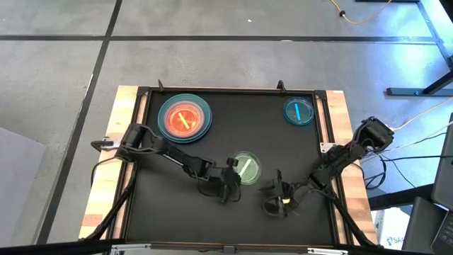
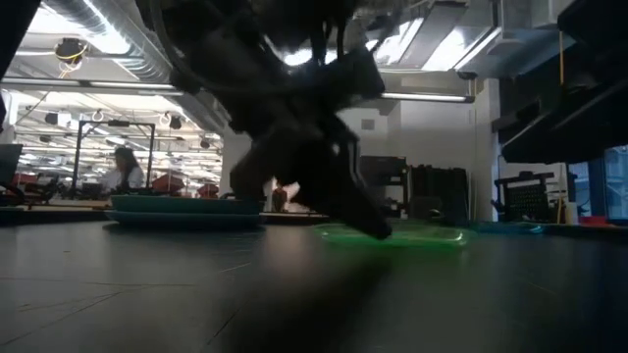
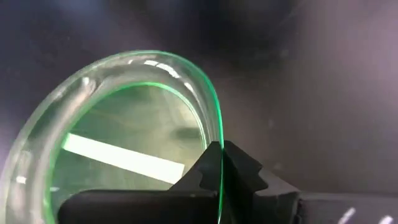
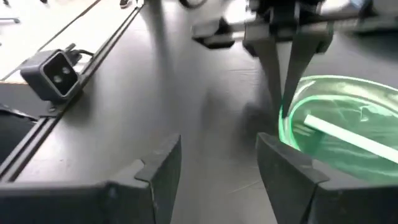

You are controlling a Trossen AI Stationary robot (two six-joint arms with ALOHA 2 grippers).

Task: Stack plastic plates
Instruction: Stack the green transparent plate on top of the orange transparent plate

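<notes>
A translucent green dish with a pale bar mark (image 1: 248, 167) lies near the middle of the table. My left gripper (image 1: 232, 177) is at its near-left rim, shut on it. My right gripper (image 1: 281, 200) waits open to the dish's right, near the near edge, touching nothing; its fingers (image 4: 217, 168) show spread apart. A stack (image 1: 185, 117) sits at the far left: large teal and blue plates with orange-red dishes on top. A cyan dish (image 1: 298, 112) lies alone at the far right. My left gripper pinches the green dish's raised rim (image 3: 219, 134), one finger inside the dish and one outside. The fingers (image 4: 283, 68) come from above, slanting down at a clear angle toward the right. The dish (image 2: 397, 235) appears to lie flat on the table.
The black mat has a raised frame (image 1: 322, 134) with wooden borders outside it. A small camera block (image 4: 53, 73) stands at the table's edge. Bare mat lies between the green dish and the stack. A person (image 2: 123, 169) sits far off in the room.
</notes>
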